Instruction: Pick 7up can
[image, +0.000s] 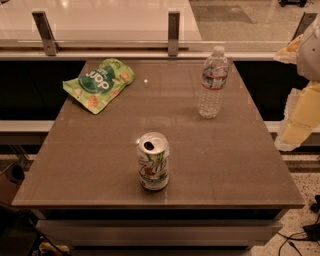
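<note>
The 7up can (153, 161) stands upright on the brown table (230, 170), near the front edge and a little left of centre. It is white-silver with green swirls and an opened silver top. My gripper (299, 117) hangs at the right edge of the view, beyond the table's right side, well to the right of the can and higher in the picture. It holds nothing that I can see.
A clear plastic water bottle (213, 82) stands at the back right of the table. A flat green snack bag (99, 84) lies at the back left. A glass railing with metal posts (173, 32) runs behind the table. Cables (300, 235) lie on the floor at the lower right.
</note>
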